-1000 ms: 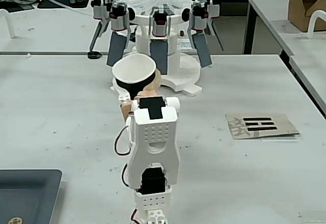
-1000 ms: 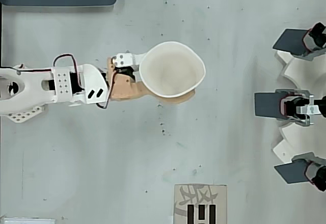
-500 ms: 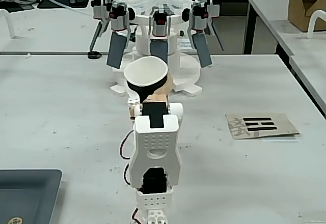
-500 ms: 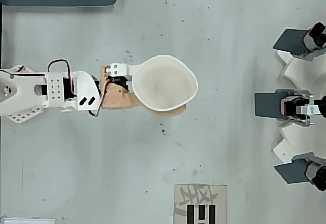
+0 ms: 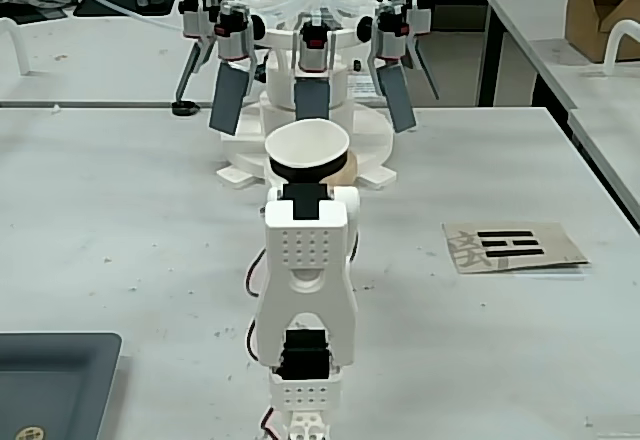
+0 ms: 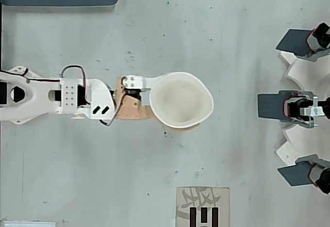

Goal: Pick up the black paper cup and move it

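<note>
- The gripper (image 6: 181, 102) is closed around the black paper cup (image 6: 181, 99) — the rim is squeezed out of round.
- The cup sits upright, mouth up, raised above the table (image 6: 232, 41) in the fixed view (image 5: 308, 148).
- A white machine with grey paddles (image 5: 310, 90) stands just behind it; a printed card (image 5: 512, 246) lies to the right.

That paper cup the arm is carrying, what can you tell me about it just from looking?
The black paper cup looks like thin paper: black outside, white inside, with a white rolled rim squeezed slightly out of round. It appears empty in the overhead view. It sits mouth up, roughly level, gripped by the claw, whose white and tan fingers press its sides. It is clear of the table. It sits mid-table, between the arm and the white machine.
</note>
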